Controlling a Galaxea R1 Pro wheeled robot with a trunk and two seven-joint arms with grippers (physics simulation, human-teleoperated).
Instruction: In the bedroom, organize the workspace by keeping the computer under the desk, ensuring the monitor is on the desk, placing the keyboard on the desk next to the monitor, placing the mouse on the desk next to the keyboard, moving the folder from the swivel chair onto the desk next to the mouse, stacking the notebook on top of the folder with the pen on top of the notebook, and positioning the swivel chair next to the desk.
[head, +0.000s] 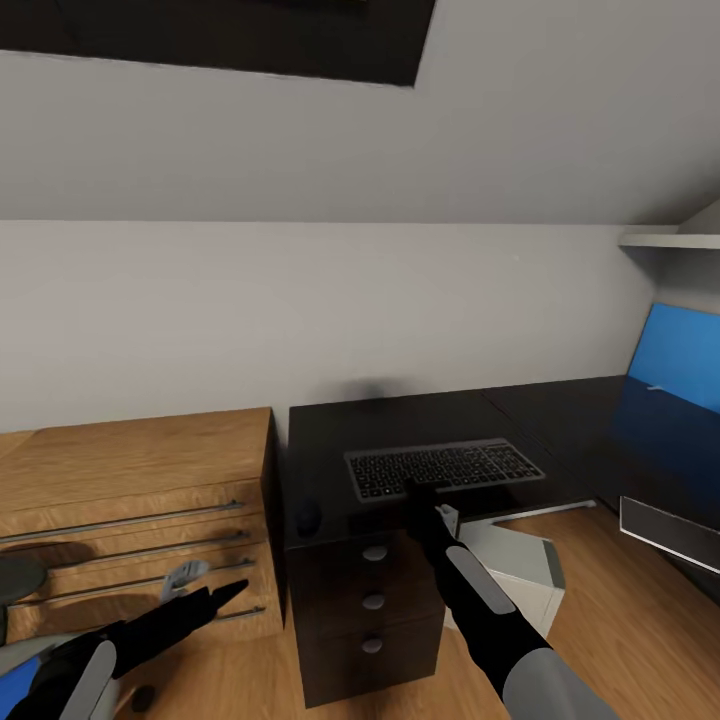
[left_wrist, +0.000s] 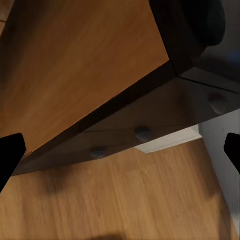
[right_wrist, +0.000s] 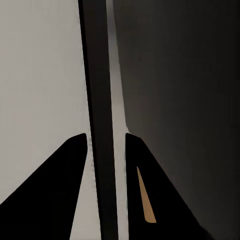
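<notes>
The right hand (right_wrist: 106, 150) shows two black fingers (right_wrist: 55, 185) rising from the lower frame, closed on the thin dark edge of the keyboard (right_wrist: 97, 100), which runs top to bottom. A pale surface lies at left, the dark counter (right_wrist: 185, 90) at right.

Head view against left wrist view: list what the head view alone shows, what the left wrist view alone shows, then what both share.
Head view alone: the keyboard lying on the desk, the right gripper at its near edge, the mouse at the desk's front left corner, the blue monitor screen at far right, the wall.

Left wrist view alone: the left gripper's fingertips spread wide apart, and the underside-angle look at the desk corner.

Both: the wooden dresser, the round-knobbed black drawers, the light-grey computer, the wooden floor.
</notes>
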